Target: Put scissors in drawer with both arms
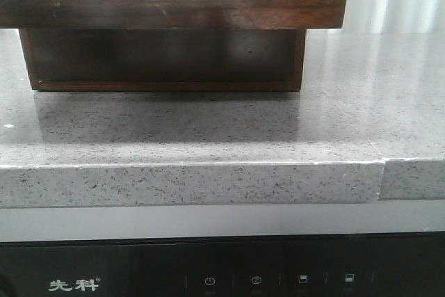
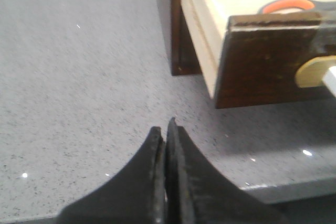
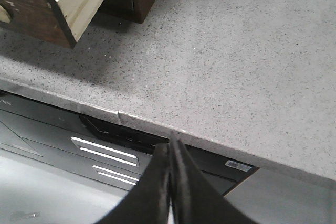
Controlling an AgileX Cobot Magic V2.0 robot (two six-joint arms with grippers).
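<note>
Fingers on your left gripper (image 2: 166,129) are pressed together, and your right gripper (image 3: 172,148) is pinched closed too, both holding nothing. You have a grey speckled counter (image 1: 208,137) under them, with a black appliance panel (image 1: 222,276) below its edge. Your scissors (image 2: 287,4) lie inside the pulled-out drawer (image 2: 268,61), well apart from both grippers. Only one orange loop shows, so you cannot tell which way they point.
</note>
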